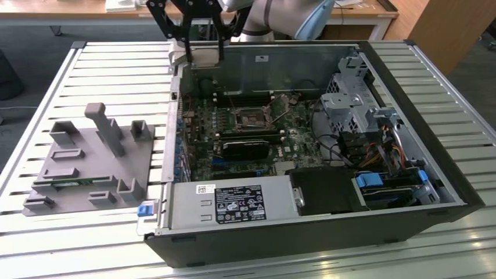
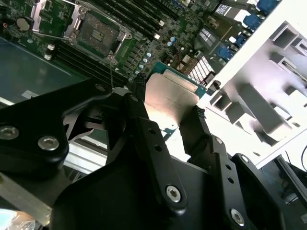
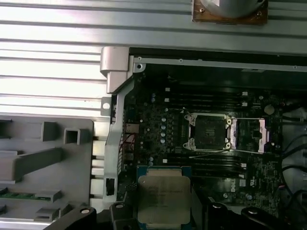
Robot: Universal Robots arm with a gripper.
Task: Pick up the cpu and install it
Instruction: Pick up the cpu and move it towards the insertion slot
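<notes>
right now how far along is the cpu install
Done: the pickup. The pincer is shut on the cpu, which is off the grey tray.
In hand: the chip hangs over the open computer case, near its wall on the tray side.
Left: the seating. The socket is empty with its bracket swung open, and the chip is not yet in it.

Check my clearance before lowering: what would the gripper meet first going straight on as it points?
Likely the motherboard near the case wall, beside the open socket, with the held cpu touching first; depth is unclear.
</notes>
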